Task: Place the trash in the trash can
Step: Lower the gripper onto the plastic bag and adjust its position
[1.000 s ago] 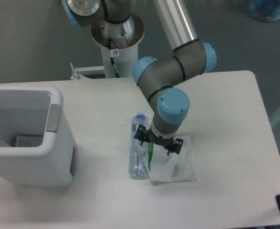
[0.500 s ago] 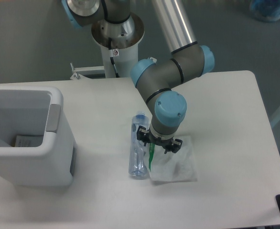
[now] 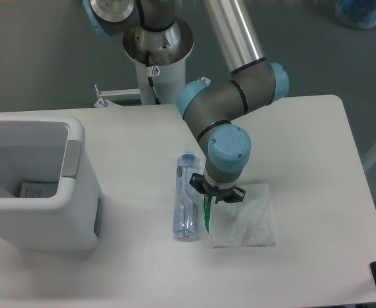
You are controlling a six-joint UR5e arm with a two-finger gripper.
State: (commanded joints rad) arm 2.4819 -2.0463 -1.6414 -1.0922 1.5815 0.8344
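Hovering over the bag (image 3: 242,221), pincer (image 3: 216,194) grip unclear; bottle (image 3: 186,202) just beside

- The gripper (image 3: 215,196) has barely turned about its own axis: its black fittings, spread wide to both sides a second ago, still show to both sides under the blue wrist cap.
- The wrist has shifted slightly toward the bottle side and lower over the table.
- The plastic bag (image 3: 244,216) has spread out flatter and reaches farther toward the right table edge than before.
- The bag's green edge strip (image 3: 207,215) now stands out straighter and longer beneath the gripper.
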